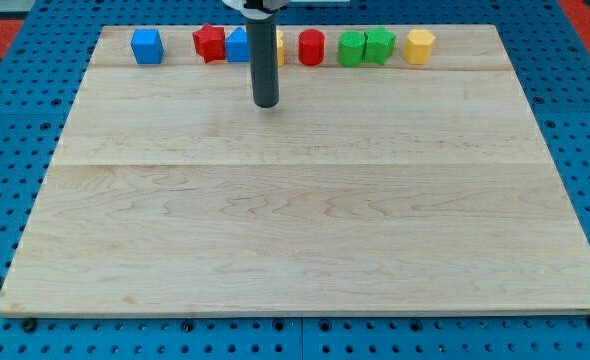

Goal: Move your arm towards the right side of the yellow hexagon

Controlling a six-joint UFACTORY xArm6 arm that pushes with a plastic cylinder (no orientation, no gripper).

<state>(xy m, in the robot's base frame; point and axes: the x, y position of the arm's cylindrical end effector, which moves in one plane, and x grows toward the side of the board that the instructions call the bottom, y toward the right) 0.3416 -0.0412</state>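
Note:
The yellow hexagon [419, 45] sits at the right end of a row of blocks along the board's top edge. My tip [265, 103] rests on the wooden board [305, 200], below the row and well to the left of the yellow hexagon. The rod stands upright and hides part of the blue block [237, 45] and most of a yellow block [279, 46] behind it.
The row, from left: a blue cube [147, 45], a red star-like block [209, 43], the blue block, the hidden yellow block, a red cylinder [311, 47], two green blocks [351, 48] [380, 45]. A blue pegboard [15, 150] surrounds the board.

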